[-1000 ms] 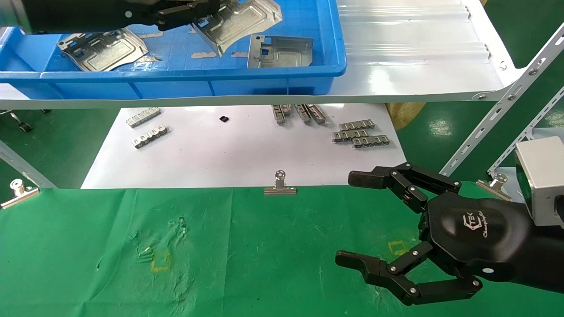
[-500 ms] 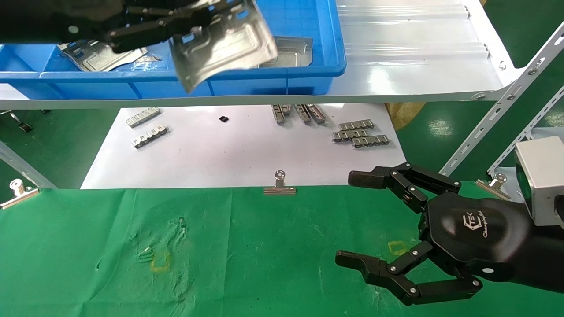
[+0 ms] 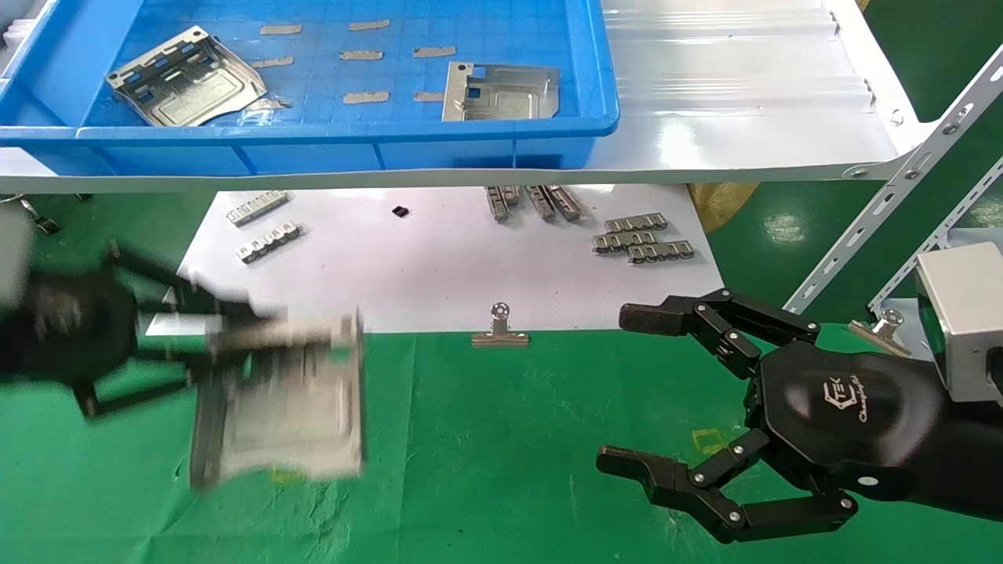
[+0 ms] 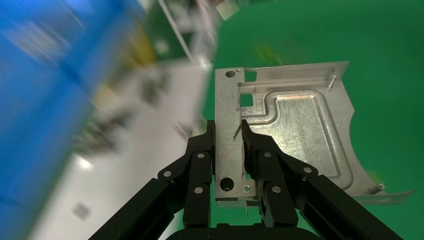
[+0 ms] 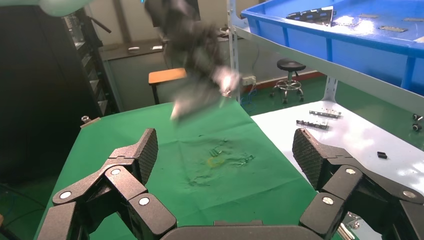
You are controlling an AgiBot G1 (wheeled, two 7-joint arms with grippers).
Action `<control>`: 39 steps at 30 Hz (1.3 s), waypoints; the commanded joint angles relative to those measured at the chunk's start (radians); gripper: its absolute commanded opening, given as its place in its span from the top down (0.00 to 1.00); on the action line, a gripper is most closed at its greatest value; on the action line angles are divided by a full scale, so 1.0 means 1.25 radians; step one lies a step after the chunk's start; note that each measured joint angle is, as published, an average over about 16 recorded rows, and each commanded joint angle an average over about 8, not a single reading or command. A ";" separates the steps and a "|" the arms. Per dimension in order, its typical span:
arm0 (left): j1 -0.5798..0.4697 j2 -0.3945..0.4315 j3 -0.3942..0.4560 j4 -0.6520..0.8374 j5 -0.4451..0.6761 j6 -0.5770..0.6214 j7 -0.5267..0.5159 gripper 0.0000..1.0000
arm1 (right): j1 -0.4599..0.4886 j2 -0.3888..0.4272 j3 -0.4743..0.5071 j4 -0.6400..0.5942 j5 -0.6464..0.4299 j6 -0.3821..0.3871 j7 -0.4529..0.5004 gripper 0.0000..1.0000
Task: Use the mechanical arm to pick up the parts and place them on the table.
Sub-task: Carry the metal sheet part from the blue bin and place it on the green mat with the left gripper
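Note:
My left gripper (image 3: 262,338) is shut on the bent edge of a silver stamped plate (image 3: 290,411) and holds it well above the green cloth table (image 3: 509,439) at the front left, blurred by motion. In the left wrist view the fingers (image 4: 205,150) pinch the plate's (image 4: 295,130) flange on both sides, with green cloth behind it. Two more plates (image 3: 184,78) (image 3: 501,90) lie in the blue bin (image 3: 313,135) on the shelf. My right gripper (image 3: 627,389) is open and empty over the cloth at the front right; it also shows in the right wrist view (image 5: 227,150).
A white sheet (image 3: 439,266) behind the cloth carries small toothed strips (image 3: 642,239) (image 3: 258,207). A binder clip (image 3: 498,329) grips the cloth's far edge. The glossy white shelf (image 3: 744,102) overhangs the sheet, with slotted metal struts (image 3: 885,204) at right.
My left gripper has carried the plate out of the blue bin, down and toward me, to well above the green cloth at the left. The right arm has not moved.

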 commanded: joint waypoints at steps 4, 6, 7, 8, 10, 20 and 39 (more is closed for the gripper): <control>0.067 -0.021 0.069 0.041 0.016 -0.013 0.116 1.00 | 0.000 0.000 0.000 0.000 0.000 0.000 0.000 0.00; 0.082 -0.014 0.075 0.091 0.016 -0.016 0.173 1.00 | 0.000 0.000 0.000 0.000 0.000 0.000 0.000 0.00; 0.088 -0.010 0.077 0.113 0.017 -0.016 0.200 1.00 | 0.000 0.000 0.000 0.000 0.000 0.000 0.000 0.00; 0.093 -0.005 0.080 0.132 0.019 -0.017 0.224 1.00 | 0.000 0.000 0.000 0.000 0.000 0.000 0.000 0.00; 0.098 0.004 0.089 0.161 0.031 -0.020 0.269 1.00 | 0.000 0.000 0.000 0.000 0.000 0.000 0.000 0.00; 0.098 0.063 0.113 0.268 0.074 -0.057 0.372 0.16 | 0.000 0.000 0.000 0.000 0.000 0.000 0.000 0.00; 0.093 0.103 0.094 0.345 0.026 -0.019 0.417 0.00 | 0.000 0.000 0.000 0.000 0.000 0.000 0.000 0.00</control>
